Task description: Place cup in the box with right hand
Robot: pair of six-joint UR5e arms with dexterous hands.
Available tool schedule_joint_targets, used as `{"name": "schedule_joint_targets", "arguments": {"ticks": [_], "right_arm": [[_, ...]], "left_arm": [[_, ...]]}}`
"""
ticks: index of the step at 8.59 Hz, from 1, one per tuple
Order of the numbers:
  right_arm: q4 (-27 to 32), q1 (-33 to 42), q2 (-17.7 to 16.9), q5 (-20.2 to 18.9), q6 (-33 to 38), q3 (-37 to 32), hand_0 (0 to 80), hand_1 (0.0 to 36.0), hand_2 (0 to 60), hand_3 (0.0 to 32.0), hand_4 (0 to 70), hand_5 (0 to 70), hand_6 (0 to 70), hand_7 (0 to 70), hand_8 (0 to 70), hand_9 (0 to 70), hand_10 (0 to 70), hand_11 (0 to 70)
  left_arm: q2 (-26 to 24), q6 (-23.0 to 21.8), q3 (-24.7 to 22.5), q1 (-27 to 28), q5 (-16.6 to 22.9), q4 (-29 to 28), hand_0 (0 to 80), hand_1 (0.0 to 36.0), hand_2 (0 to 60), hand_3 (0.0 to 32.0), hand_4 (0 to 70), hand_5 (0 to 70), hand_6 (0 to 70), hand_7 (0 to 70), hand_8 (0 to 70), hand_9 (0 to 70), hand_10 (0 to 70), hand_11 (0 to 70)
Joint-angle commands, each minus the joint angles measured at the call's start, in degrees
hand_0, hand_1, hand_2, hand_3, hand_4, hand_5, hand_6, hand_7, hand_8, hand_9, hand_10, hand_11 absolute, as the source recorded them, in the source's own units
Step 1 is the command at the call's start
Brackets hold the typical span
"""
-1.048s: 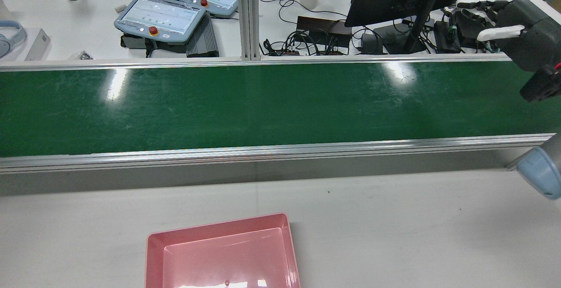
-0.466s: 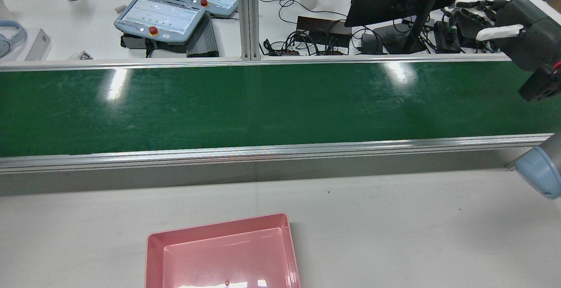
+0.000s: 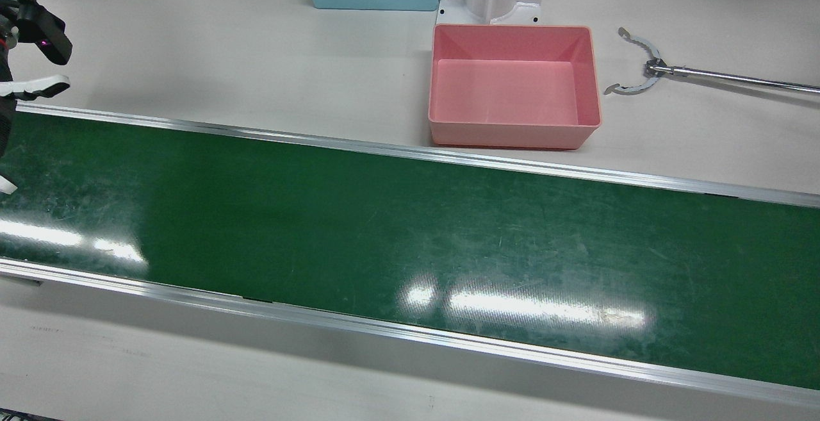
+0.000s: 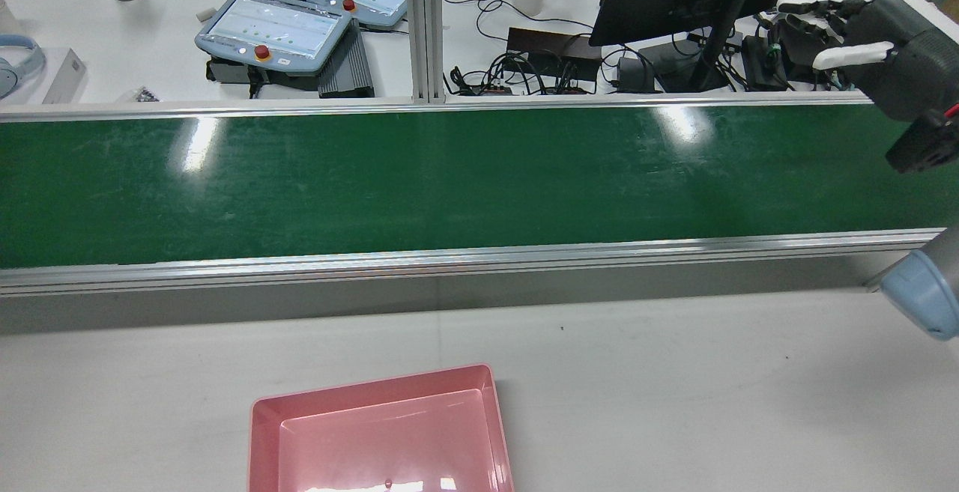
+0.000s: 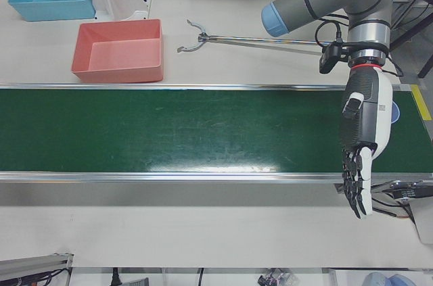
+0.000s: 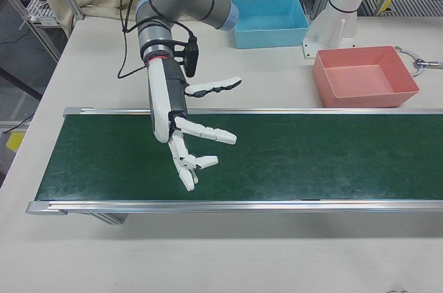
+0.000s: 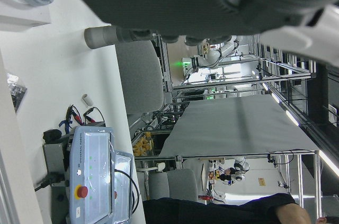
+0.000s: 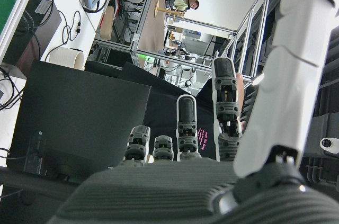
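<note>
Cup on the green conveyor belt [image 6: 291, 154], partly hidden by the left arm; right hand [image 6: 181, 134] hovered with fingers spread, presumably waiting; pink plastic box [image 6: 363, 77] stood empty.

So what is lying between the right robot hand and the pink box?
Only bare green belt and its metal rail separate the right robot hand from the pink box, in the right-front view.

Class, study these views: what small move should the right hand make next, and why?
Probably none yet: hold position. The right hand hangs open above the green belt, which carries a cup, partly hidden by the left arm in the left-front view, and the pink box is empty. Waiting, fingers apart, for the cup to arrive seems wisest.
</note>
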Motion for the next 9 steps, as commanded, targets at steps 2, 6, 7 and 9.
{"name": "schedule_joint_targets", "arguments": {"ticks": [2, 6, 7, 9], "right_arm": [[0.00, -0.04, -0.03, -0.04, -0.01, -0.12, 56.2, 12.2, 0.0, 0.0, 35.3, 5.6, 10.8, 46.1, 2.6, 11.2, 8.3, 13.8], [0.00, 0.13, 0.06, -0.13, 0.08, -0.30, 56.2, 12.2, 0.0, 0.0, 35.0, 5.6, 10.8, 46.1, 2.5, 11.1, 8.4, 13.9], [0.00, 0.13, 0.14, -0.13, 0.08, -0.64, 56.2, 12.2, 0.0, 0.0, 35.0, 5.6, 10.7, 45.6, 2.3, 10.8, 8.3, 13.7], [0.00, 0.04, 0.23, -0.13, 0.08, -0.56, 56.3, 12.2, 0.0, 0.0, 34.3, 5.6, 10.4, 44.3, 2.2, 10.4, 8.0, 13.4]], "left_arm": [[-0.03, 0.00, 0.03, 0.07, 0.00, 0.13, 0.0, 0.0, 0.0, 0.0, 0.0, 0.0, 0.0, 0.0, 0.0, 0.0, 0.0, 0.0], [-0.03, 0.00, 0.03, -0.02, 0.00, -0.04, 0.0, 0.0, 0.0, 0.0, 0.0, 0.0, 0.0, 0.0, 0.0, 0.0, 0.0, 0.0], [-0.03, -0.08, 0.03, -0.02, 0.00, -0.05, 0.0, 0.0, 0.0, 0.0, 0.0, 0.0, 0.0, 0.0, 0.0, 0.0, 0.0, 0.0], [-0.03, -0.08, 0.03, -0.02, 0.00, 0.04, 0.0, 0.0, 0.0, 0.0, 0.0, 0.0, 0.0, 0.0, 0.0, 0.0, 0.0, 0.0]]}}
